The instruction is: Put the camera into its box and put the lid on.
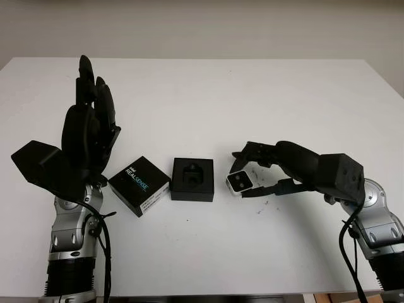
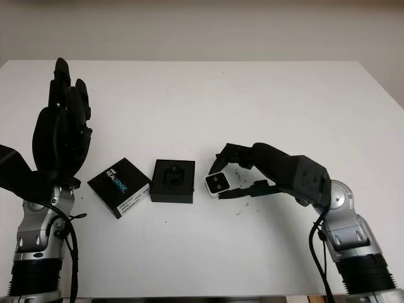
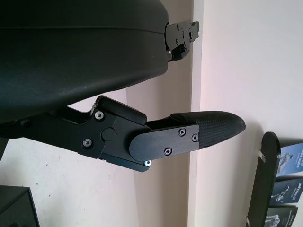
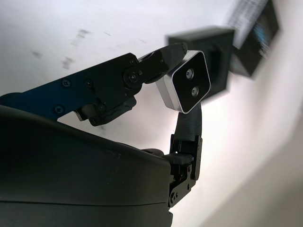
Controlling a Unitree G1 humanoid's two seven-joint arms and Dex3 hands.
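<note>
One box (image 1: 192, 178) open, foam-lined; camera (image 1: 239, 182) in right hand (image 1: 265, 170) fingers.

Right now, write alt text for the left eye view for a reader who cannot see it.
The right hand holds a small silver camera just right of an open black box on a white table. A black RealSense lid lies left of the box, and the open left hand is raised beside it.

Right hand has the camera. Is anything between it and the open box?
Nothing visible. The right hand holds the camera just right of the open box, with bare table between them. The lid lies on the box's far side; the left hand is raised there.
</note>
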